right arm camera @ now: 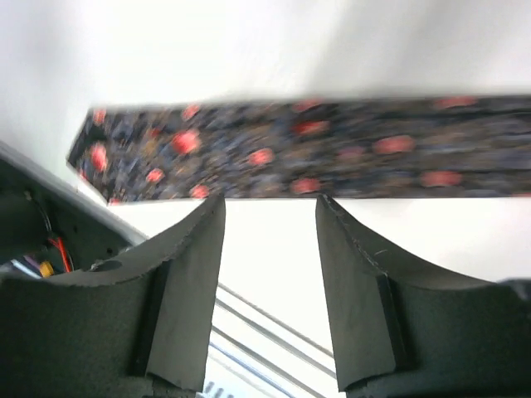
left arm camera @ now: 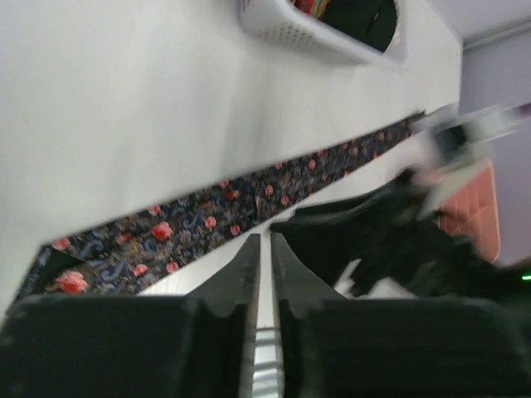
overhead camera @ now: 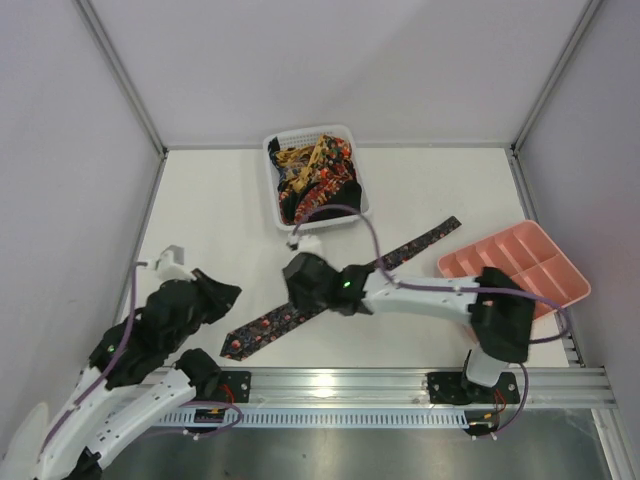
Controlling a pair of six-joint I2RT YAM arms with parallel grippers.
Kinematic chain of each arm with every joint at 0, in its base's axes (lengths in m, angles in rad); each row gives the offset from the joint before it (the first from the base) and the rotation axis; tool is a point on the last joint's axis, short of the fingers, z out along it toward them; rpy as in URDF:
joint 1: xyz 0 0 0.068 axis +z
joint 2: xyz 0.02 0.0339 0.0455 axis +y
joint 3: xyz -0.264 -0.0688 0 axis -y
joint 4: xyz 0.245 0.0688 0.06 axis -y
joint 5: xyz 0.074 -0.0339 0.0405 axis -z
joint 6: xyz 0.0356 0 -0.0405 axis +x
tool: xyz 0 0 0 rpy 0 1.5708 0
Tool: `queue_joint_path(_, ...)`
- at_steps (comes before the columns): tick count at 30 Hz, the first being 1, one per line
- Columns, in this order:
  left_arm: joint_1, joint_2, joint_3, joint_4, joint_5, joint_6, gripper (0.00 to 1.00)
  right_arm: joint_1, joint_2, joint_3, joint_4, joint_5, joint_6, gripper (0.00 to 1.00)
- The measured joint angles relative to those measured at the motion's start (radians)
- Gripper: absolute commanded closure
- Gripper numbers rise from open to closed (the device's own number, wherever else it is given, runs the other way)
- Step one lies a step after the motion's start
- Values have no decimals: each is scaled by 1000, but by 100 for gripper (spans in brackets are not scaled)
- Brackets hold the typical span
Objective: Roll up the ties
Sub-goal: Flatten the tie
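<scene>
One dark tie (overhead camera: pixel 330 298) with red and orange flowers lies flat and diagonal on the white table, wide end near left, narrow end far right. My right gripper (overhead camera: pixel 303 285) hovers over its middle, open and empty. In the right wrist view the tie (right arm camera: pixel 332 149) runs just beyond the gripper (right arm camera: pixel 270 201). My left gripper (overhead camera: pixel 217 295) is beside the wide end, shut and empty. In the left wrist view the gripper (left arm camera: pixel 264 239) sits just short of the tie (left arm camera: pixel 207 220). Several more ties (overhead camera: pixel 315 168) are heaped in the basket.
A white mesh basket (overhead camera: pixel 325 222) stands at the back centre and also shows in the left wrist view (left arm camera: pixel 282 33). A pink compartment tray (overhead camera: pixel 515 262) sits at the right. A metal rail (overhead camera: pixel 350 380) runs along the near table edge. Grey walls enclose three sides.
</scene>
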Motion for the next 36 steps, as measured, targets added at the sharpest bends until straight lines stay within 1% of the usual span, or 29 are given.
queue_joint_path(1, 0, 32, -29, 27, 26, 2, 96, -45, -69, -39, 5, -10, -10, 48)
queue_joint_path(2, 0, 63, -62, 55, 54, 2, 97, -101, -131, -74, 6, -19, -24, 48)
queue_joint_path(3, 0, 93, -95, 85, 83, 2, 100, -173, -185, -103, 6, -31, -39, 48)
queue_joint_path(4, 0, 114, -121, 113, 108, 3, 99, -228, -220, -121, 8, -47, -50, 48)
queue_joint_path(6, -3, 201, -181, 187, 168, 0, 100, -406, -289, -156, 0, -95, -91, 47)
queue_joint_path(7, -9, 253, -199, 215, 188, -2, 100, -479, -305, -162, -10, -114, -111, 47)
queue_joint_path(9, -42, 386, -207, 244, 188, -17, 100, -583, -320, -163, -31, -138, -145, 45)
queue_joint_path(11, -92, 539, -196, 271, 181, -35, 100, -647, -323, -162, -60, -162, -187, 43)
queue_joint_path(13, -141, 692, -169, 278, 172, -57, 99, -679, -321, -161, -89, -192, -222, 41)
queue_joint_path(14, -167, 756, -150, 275, 158, -73, 100, -696, -319, -161, -103, -211, -237, 39)
queue_joint_path(15, -190, 812, -127, 270, 146, -90, 100, -709, -318, -161, -113, -231, -248, 35)
queue_joint_path(18, -225, 945, -62, 260, 120, -134, 100, -738, -317, -164, -130, -274, -272, 34)
queue_joint_path(21, -230, 1040, -26, 264, 96, -167, 99, -750, -320, -182, -121, -302, -284, 34)
queue_joint_path(25, -229, 1101, -24, 248, 71, -204, 99, -750, -332, -225, -116, -333, -290, 33)
queue_joint_path(28, -207, 1125, -22, 241, 79, -221, 100, -750, -344, -252, -100, -355, -290, 33)
queue_joint_path(31, -146, 1118, -32, 257, 107, -220, 99, -750, -352, -270, -80, -375, -290, 33)
queue_joint_path(34, -58, 1085, -66, 289, 146, -214, 99, -750, -359, -291, -56, -387, -290, 33)
queue_joint_path(36, 39, 1054, -97, 318, 183, -195, 100, -750, -362, -306, -45, -397, -290, 33)
